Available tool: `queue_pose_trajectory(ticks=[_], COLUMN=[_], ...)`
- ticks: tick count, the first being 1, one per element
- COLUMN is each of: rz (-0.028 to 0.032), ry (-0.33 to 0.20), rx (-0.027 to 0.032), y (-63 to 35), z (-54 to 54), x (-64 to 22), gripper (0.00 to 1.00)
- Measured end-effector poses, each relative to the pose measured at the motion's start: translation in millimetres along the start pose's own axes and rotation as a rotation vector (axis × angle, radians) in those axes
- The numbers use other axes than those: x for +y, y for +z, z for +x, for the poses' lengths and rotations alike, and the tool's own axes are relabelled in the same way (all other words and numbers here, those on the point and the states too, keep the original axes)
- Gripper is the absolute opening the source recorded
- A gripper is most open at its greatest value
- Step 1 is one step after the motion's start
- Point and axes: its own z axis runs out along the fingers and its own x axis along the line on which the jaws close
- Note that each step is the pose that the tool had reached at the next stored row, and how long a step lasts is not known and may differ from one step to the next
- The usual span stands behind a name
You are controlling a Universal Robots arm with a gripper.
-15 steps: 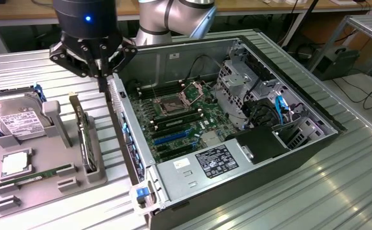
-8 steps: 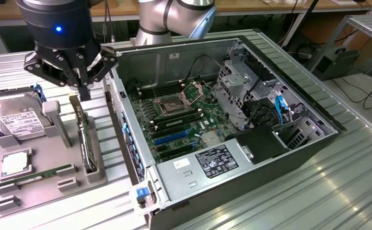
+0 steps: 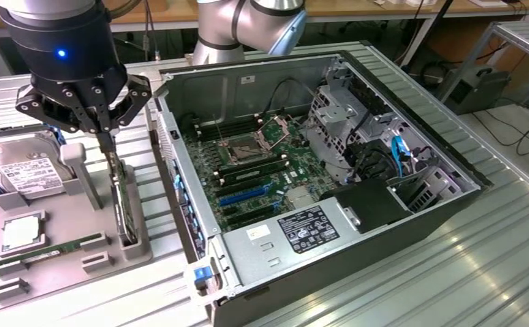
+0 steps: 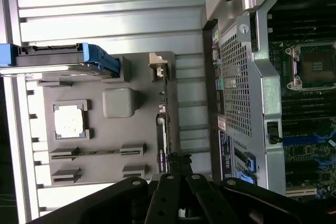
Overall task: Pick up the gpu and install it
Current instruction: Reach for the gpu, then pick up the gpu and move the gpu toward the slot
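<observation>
Directly beneath the hand (image 3: pixel 108 146) (image 4: pixel 176 157), the gpu (image 3: pixel 122 197) (image 4: pixel 164 114) stands on edge in a slot of the grey holder tray (image 3: pixel 69 221) (image 4: pixel 105 137). The hand's fingers are drawn narrow, just above the card's upper edge, not yet gripping it, and the card sits in its slot. Beside the hand, on the far side of the tray from the computer, a hard drive (image 3: pixel 24 170) (image 4: pixel 63 59) leans in its cradle. A processor chip (image 3: pixel 24 233) (image 4: pixel 69 120) and a RAM stick (image 3: pixel 51 248) (image 4: pixel 97 151) lie farther from the hand on the same tray. On the hand's other side, just beside the tray, the opened computer case (image 3: pixel 274 68) (image 4: pixel 236 77) lies on the ribbed metal counter (image 3: pixel 428 286), its motherboard (image 3: pixel 255 163) (image 4: pixel 310 103) exposed.
</observation>
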Motion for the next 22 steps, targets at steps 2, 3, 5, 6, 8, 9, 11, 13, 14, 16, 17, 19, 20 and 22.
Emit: queue_pose_trajectory(ticks=[2, 3, 5, 6, 8, 9, 11, 13, 14, 16, 17, 19, 20, 22], rz=[0.0000, 0.0000, 0.0000, 0.0000, 0.0000, 0.0000, 0.0000, 0.0000, 0.0000, 0.0001, 0.0019, 0.0065, 0.0069, 0.0070], ry=[0.000, 0.000, 0.000, 0.000, 0.000, 0.000, 0.000, 0.000, 0.000, 0.000, 0.000, 0.000, 0.000, 0.000], rx=[0.0000, 0.0000, 0.0000, 0.0000, 0.0000, 0.0000, 0.0000, -0.0001, -0.0001, 0.0000, -0.0002, -0.0006, -0.0006, -0.0007], y=[0.0, 0.0, 0.0, 0.0, 0.0, 0.0, 0.0, 0.0, 0.0, 0.1, 0.7, 3.0, 4.9, 8.4], z=[0.0, 0.0, 0.0, 0.0, 0.0, 0.0, 0.0, 0.0, 0.0, 0.0, 0.0, 0.1, 0.1, 0.6], x=[0.0, 0.0, 0.0, 0.0, 0.0, 0.0, 0.0, 0.0, 0.0, 0.0, 0.0, -0.2, -0.2, -0.3], gripper=[0.11, 0.11, 0.11, 0.11, 0.11, 0.11, 0.11, 0.17, 0.17, 0.30, 0.30, 0.42, 0.42, 0.42])
